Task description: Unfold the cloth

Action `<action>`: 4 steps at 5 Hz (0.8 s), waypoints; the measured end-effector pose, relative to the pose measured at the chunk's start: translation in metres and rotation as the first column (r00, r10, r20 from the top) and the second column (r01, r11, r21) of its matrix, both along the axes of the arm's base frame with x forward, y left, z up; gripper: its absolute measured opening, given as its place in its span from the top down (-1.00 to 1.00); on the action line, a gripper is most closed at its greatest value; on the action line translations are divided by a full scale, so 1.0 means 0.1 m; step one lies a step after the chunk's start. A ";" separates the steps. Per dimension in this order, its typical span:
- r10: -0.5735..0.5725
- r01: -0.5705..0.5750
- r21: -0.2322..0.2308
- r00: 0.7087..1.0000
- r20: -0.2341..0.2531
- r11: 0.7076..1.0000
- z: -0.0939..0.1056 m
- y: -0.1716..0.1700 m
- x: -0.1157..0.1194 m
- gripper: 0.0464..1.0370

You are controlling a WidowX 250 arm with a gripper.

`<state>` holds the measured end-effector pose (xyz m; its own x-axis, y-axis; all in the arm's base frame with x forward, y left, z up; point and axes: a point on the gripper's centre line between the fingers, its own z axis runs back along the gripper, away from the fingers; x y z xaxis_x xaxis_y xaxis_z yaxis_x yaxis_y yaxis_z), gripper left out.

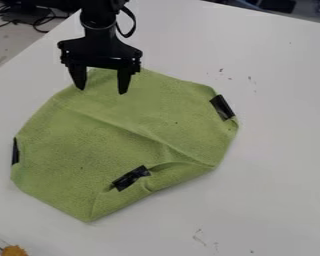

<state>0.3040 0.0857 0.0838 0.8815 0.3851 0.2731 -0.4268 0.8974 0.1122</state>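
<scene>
The green cloth (116, 135) lies mostly spread on the white table, with a crease running diagonally across it. Its lower right edge is folded inward, with black tape (131, 178) beside the fold. More black tape marks the cloth's right corner and left edge. At the cloth's upper left edge hangs the black gripper (101, 89), open, its two fingers apart over the green fabric with nothing seen between them. Whether the fingertips touch the cloth I cannot tell.
The white table (269, 165) extends around the cloth, with small dark marks on its surface. An orange-yellow object (14, 250) is at the bottom left corner. Dark cables (39, 21) lie beyond the table's edge at the upper left.
</scene>
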 end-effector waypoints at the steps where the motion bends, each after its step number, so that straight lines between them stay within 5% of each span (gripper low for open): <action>1: 0.057 -0.055 -0.047 0.998 0.030 0.997 -0.05 -0.25 -0.32 -0.93; 4: 0.137 -0.141 -0.093 0.990 -0.046 0.986 -0.46 -0.51 -0.73 -0.93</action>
